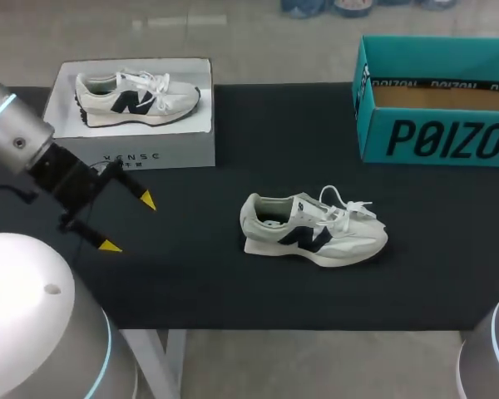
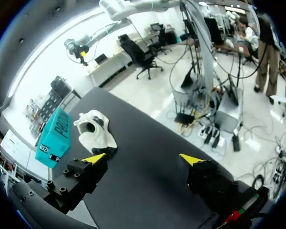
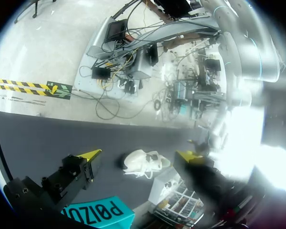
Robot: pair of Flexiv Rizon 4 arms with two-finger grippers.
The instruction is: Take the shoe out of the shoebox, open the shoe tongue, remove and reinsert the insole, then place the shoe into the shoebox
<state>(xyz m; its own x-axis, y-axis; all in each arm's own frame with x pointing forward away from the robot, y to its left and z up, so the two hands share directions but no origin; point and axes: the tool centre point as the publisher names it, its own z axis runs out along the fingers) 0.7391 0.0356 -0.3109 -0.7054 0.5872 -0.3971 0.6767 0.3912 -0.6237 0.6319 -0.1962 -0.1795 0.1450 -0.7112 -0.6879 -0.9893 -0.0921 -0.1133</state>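
Note:
A white sneaker (image 1: 312, 229) with a dark logo and loose laces lies on its sole in the middle of the black table (image 1: 233, 283), toe to the right. The open teal shoebox (image 1: 437, 100) stands empty at the back right. My left gripper (image 1: 129, 223) hovers open over the table's left side, well left of the sneaker. In the left wrist view, the sneaker (image 2: 95, 133) and teal box (image 2: 55, 138) lie ahead of the open left gripper (image 2: 143, 159). My right gripper (image 3: 138, 155) is open and high, with the sneaker (image 3: 143, 162) far ahead between its fingers.
A white box (image 1: 137, 145) at the back left holds a second matching sneaker (image 1: 137, 97). The right arm's base (image 1: 491, 353) shows at the near right corner. In the right wrist view, the teal box (image 3: 97, 212) sits under the gripper.

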